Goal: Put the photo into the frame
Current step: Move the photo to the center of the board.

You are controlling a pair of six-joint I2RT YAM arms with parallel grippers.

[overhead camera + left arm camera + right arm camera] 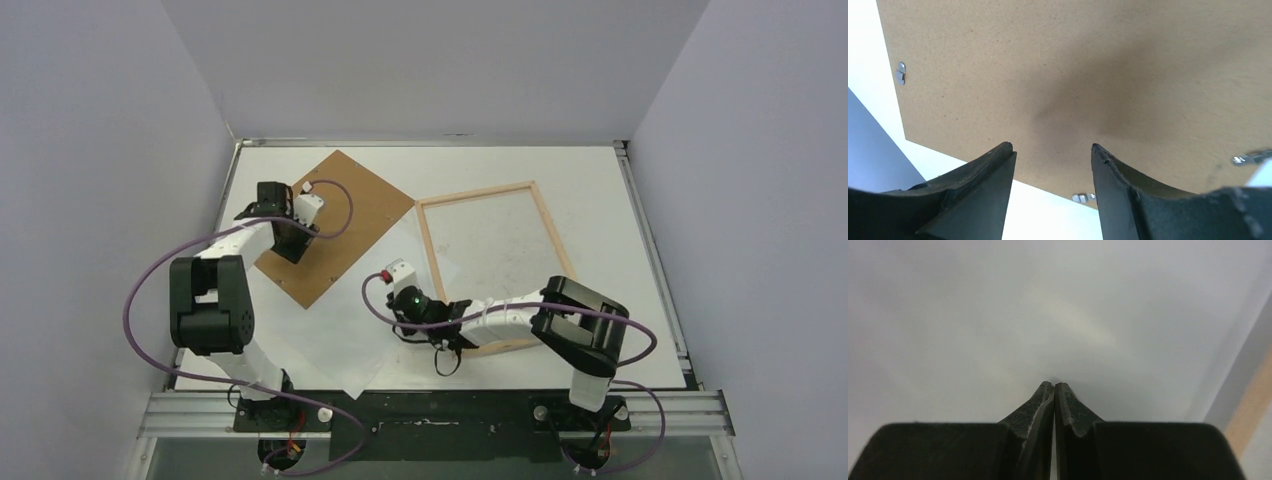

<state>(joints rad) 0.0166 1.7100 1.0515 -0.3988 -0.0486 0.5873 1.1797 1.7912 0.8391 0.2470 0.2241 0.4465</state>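
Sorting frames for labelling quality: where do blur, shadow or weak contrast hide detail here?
Right wrist: beyond the shut right gripper all is featureless white blur; the frame is a tan smear at right. Left wrist: sharp, a soft shadow on the fibreboard backing panel ahead of the open left gripper. Top external: even light, but the white photo barely separates from the white table.

White table (625, 300): frame (475, 193), backing panel (350, 215), photo (335, 340)
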